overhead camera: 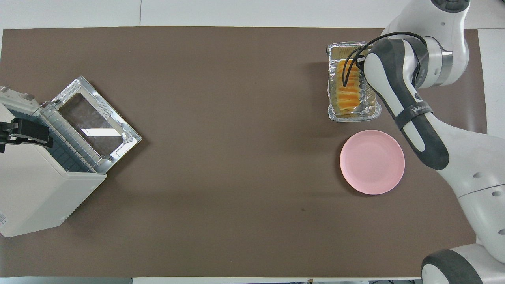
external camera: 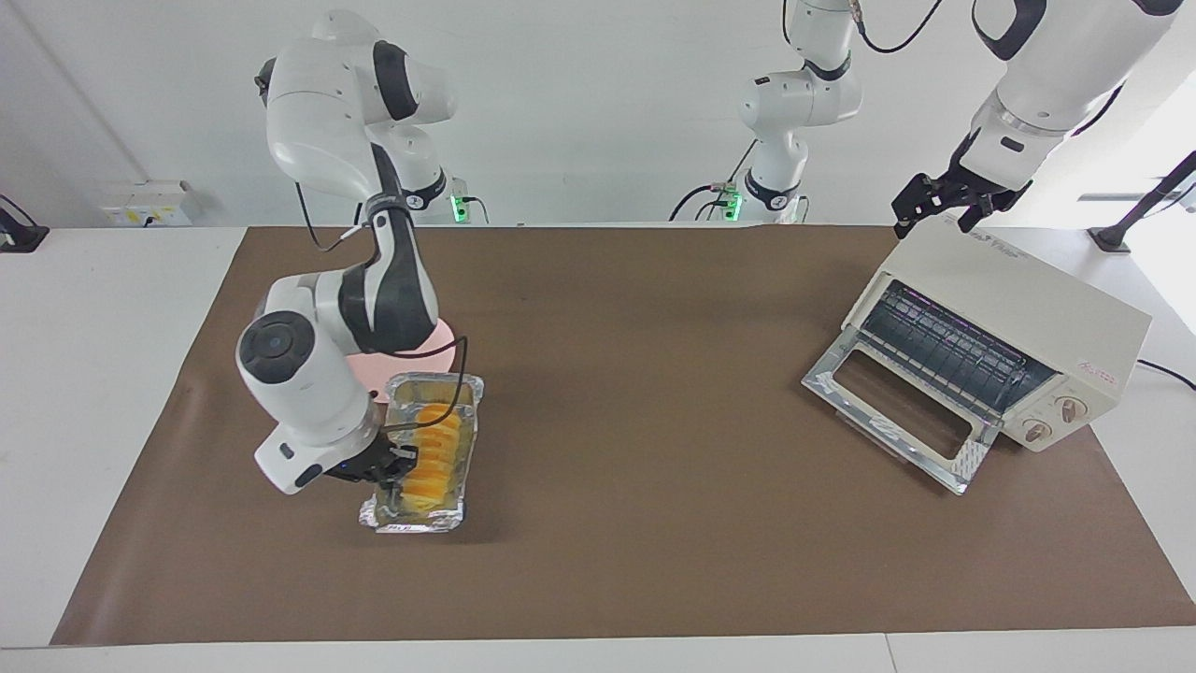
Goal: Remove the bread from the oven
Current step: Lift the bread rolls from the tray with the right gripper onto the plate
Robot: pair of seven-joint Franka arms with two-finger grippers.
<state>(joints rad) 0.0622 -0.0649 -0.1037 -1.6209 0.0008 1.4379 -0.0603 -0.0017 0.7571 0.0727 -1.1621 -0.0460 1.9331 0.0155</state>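
The pink plate (overhead camera: 372,161) lies bare, nearest the robots. Just past it the foil tray (external camera: 464,388) holds the bread (external camera: 432,460) just above the surface (external camera: 635,393), already out of the oven (external camera: 1000,327) and well apart from it. The right claw (external camera: 391,465) sits low at the tray's rim, apparently pinching foil, probably because it carries loaf and tray together. Open room lies all around the tray. The left claw (external camera: 944,204) hovers over the oven's top, fingers spread, waiting, the door (external camera: 897,411) dropped open.
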